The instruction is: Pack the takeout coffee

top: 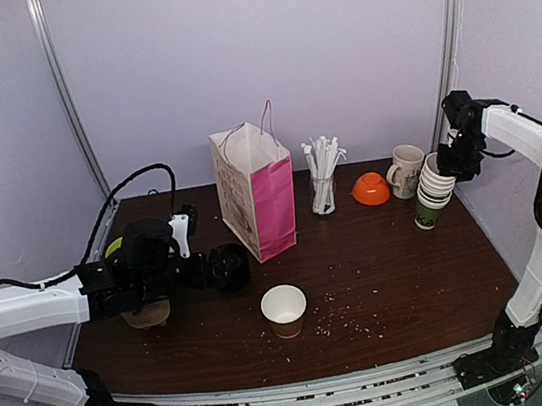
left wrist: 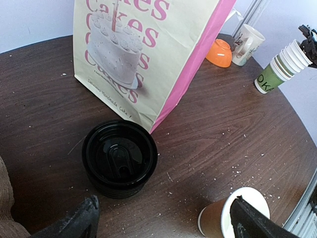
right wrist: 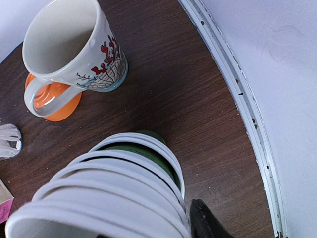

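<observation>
The takeout coffee [top: 284, 310] is a small brown paper cup standing upright at the front middle of the table, its white inside showing and no lid on it. The left wrist view catches it at the bottom right [left wrist: 214, 220]. A low stack of black plastic lids [top: 229, 266] [left wrist: 119, 157] sits left of the cup, at the foot of the bag. My left gripper [top: 208, 268] [left wrist: 166, 222] hovers open just left of the lids, holding nothing. My right gripper [top: 460, 158] is at the top of the white-and-green cup stack [top: 433, 190]; one finger [right wrist: 205, 223] lies against the top rim, the other is hidden.
A cream and pink paper bag [top: 254, 190] stands open behind the lids. A glass of straws [top: 322, 184], an orange bowl [top: 371, 189] and a ceramic mug [top: 407, 171] line the back right. A brown object [top: 147, 313] lies under my left arm. Crumbs are scattered over the table.
</observation>
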